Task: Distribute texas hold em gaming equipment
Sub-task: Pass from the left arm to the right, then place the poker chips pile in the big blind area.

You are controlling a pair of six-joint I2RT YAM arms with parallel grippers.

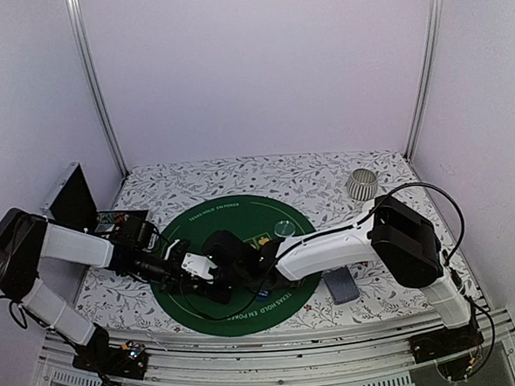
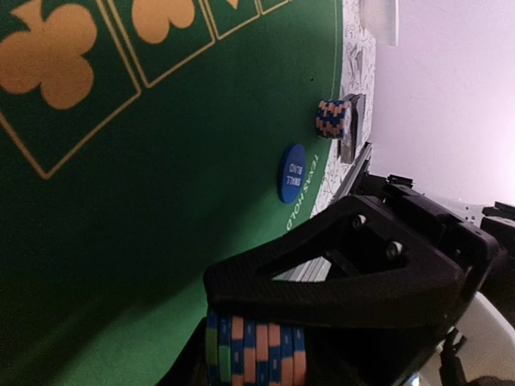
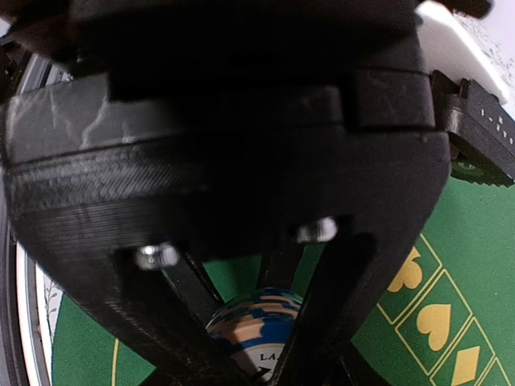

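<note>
A stack of blue-and-orange striped poker chips (image 2: pixel 253 350) sits on edge between my left gripper's fingers (image 2: pixel 338 265), just over the green poker mat (image 1: pixel 239 312). The same stack shows face-on in the right wrist view (image 3: pixel 261 322), with my right gripper's fingers (image 3: pixel 322 322) against both of its sides. The left gripper (image 1: pixel 196 267) and right gripper (image 1: pixel 223 267) meet at the mat's left-centre. A second chip stack (image 2: pixel 333 118) and a blue round button (image 2: pixel 293 173) lie near the mat's near edge. A clear disc (image 1: pixel 285 228) lies on the mat, and a grey-blue card deck (image 1: pixel 341 285) lies to its right.
A ribbed grey cup (image 1: pixel 362 185) stands at the back right. A dark upright panel (image 1: pixel 70 197) stands at the far left beside a small dark tray (image 1: pixel 111 221). Both forearms cross low over the mat.
</note>
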